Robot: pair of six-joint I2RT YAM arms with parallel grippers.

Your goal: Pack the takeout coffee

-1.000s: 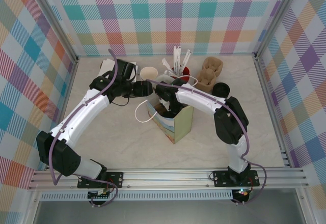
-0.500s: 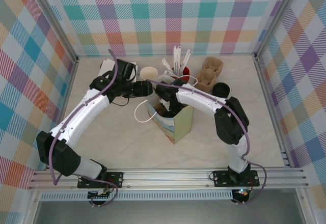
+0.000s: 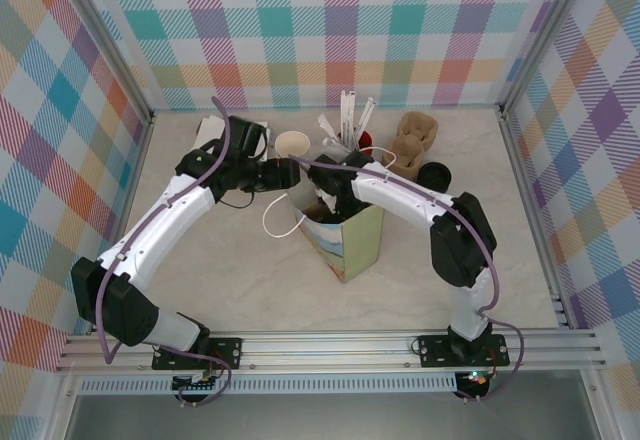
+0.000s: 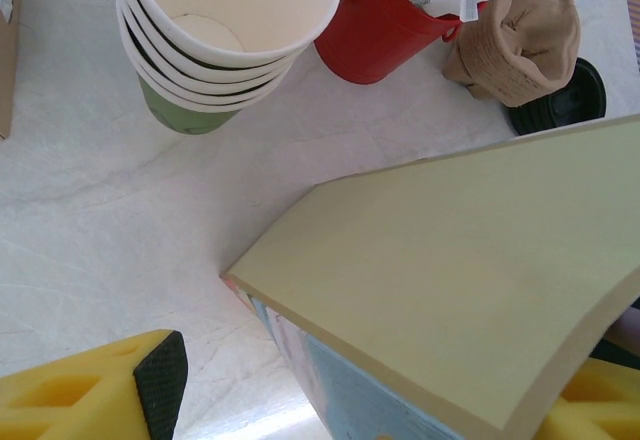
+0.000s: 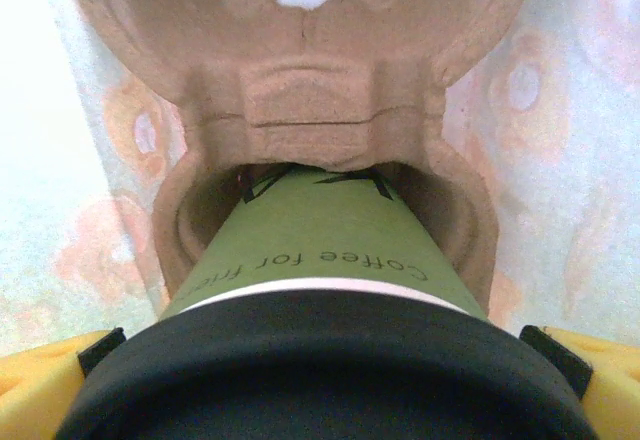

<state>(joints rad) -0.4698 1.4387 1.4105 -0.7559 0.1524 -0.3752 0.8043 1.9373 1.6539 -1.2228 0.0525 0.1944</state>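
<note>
**Table (image 3: 250, 290), front half, bag to front edge:** bare; either of my arms may pass.
**Centre:** upright paper bag (image 3: 352, 245). Its inside is taken up by my right gripper (image 5: 325, 352), the takeout coffee (image 5: 320, 250) and the pulp carrier (image 5: 310, 90) that cup sits in; the bag walls are close on both sides.
**Back edge, left to right:** stack of paper cups (image 4: 230, 5), red cup of stirrers (image 4: 385, 25), pulp carriers (image 3: 412, 145), black lid (image 3: 434, 174), closely set.
**Left gripper (image 4: 375, 390):** jaws apart, straddling the bag's rim, near the cups.

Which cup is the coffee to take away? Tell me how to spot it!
Find the tall paper bag standing in the middle of the table. Down inside it sits a brown pulp cup carrier, and the takeout coffee stands in one of its holes. It is olive green with a black lid, unlike the lidless cream cups stacked behind the bag.
</note>
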